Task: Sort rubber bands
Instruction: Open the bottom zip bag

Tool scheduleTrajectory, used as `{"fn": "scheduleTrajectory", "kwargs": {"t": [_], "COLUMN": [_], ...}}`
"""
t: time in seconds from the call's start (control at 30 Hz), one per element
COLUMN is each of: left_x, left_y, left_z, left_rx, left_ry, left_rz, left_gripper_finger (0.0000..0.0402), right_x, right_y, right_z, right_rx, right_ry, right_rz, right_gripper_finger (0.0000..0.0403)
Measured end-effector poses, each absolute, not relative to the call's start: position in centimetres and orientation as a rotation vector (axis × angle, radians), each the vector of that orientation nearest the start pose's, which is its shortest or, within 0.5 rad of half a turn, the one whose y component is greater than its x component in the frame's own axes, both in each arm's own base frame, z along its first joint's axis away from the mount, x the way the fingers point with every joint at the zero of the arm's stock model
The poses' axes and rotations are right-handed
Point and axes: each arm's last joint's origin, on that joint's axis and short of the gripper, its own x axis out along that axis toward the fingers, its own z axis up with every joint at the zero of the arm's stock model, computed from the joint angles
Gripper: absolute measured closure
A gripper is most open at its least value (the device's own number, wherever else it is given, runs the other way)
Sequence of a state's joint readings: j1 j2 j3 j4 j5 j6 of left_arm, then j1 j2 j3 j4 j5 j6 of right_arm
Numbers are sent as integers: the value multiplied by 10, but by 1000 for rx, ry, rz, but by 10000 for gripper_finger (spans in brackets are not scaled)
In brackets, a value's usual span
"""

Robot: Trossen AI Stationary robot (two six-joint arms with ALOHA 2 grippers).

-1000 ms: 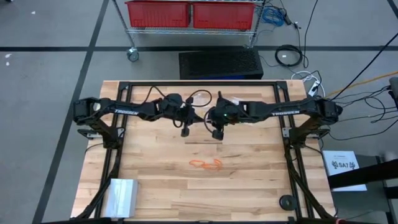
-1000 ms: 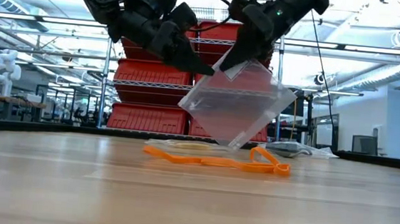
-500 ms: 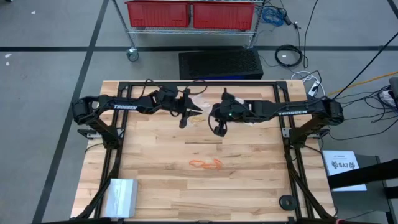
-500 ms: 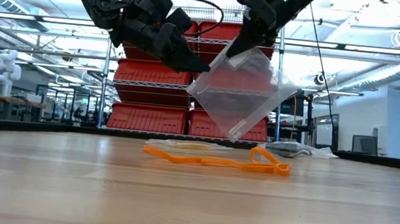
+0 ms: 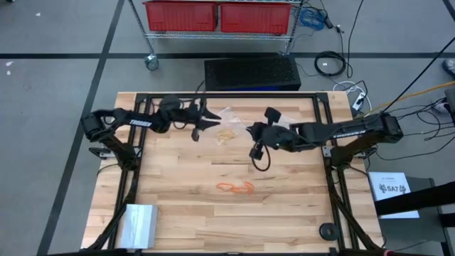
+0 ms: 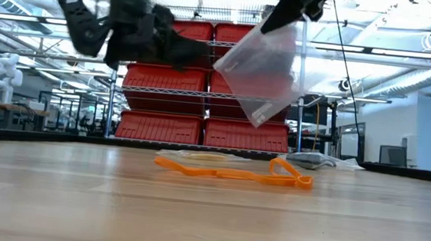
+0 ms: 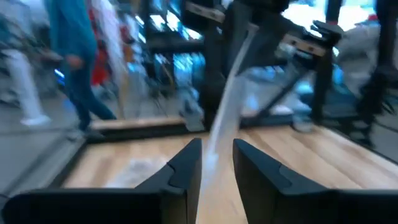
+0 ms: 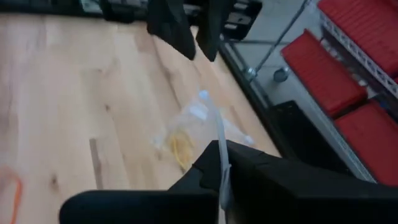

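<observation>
The orange rubber bands (image 5: 234,187) (image 6: 235,170) lie tangled flat mid-table. Yellowish-tan bands (image 5: 226,135) (image 8: 180,146) lie inside a clear bag on the table's far part. No black bands show. My right gripper (image 5: 251,129) (image 8: 222,186) is raised above the far middle and shut on a second clear plastic bag (image 6: 266,67). My left gripper (image 5: 212,122) (image 7: 216,168) is also raised, to the left of that bag. It is open and points at the bag's edge (image 7: 227,118), a short gap away. My right gripper pinches the clear bag by its upper corner (image 6: 285,22) between the two fingers, coming from above. In the right wrist view the bag's edge (image 8: 219,146) runs back into the fingers. The bag is lifted clear and hangs tilted below the gripper.
Another clear bag (image 5: 229,112) lies near the far edge. A pale grey-white box sits at the near-left corner and a small black round thing (image 5: 328,230) at the near-right edge. A black cable loop (image 5: 261,161) hangs under the right arm.
Both grippers have risen. The left gripper has drawn back toward the table's left and far edge, away from the bag it was at, while the right gripper has shifted toward the right edge. The bag has gone up with the right gripper, well clear of the orange bands.
</observation>
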State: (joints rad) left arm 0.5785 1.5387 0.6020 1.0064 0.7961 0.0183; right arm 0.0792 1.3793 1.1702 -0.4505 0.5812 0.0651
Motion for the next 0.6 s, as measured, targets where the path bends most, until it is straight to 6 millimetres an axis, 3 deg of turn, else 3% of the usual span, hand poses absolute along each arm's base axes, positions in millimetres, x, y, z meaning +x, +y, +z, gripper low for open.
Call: {"fn": "scheduleTrajectory", "kwargs": {"t": [0.13, 0.6], "left_x": [249, 262], "left_y": [136, 108], "left_z": [205, 206], "left_rx": [57, 96], "left_ry": [-101, -128], "left_rz": [-140, -244], "left_gripper_finger": [303, 303], "right_x": [296, 296], "right_y": [15, 19], "right_z": [320, 334], "right_rx": [-171, -206], "right_ry": [554, 457], "right_rz": [-495, -463], "right_gripper_finger": [403, 403]}}
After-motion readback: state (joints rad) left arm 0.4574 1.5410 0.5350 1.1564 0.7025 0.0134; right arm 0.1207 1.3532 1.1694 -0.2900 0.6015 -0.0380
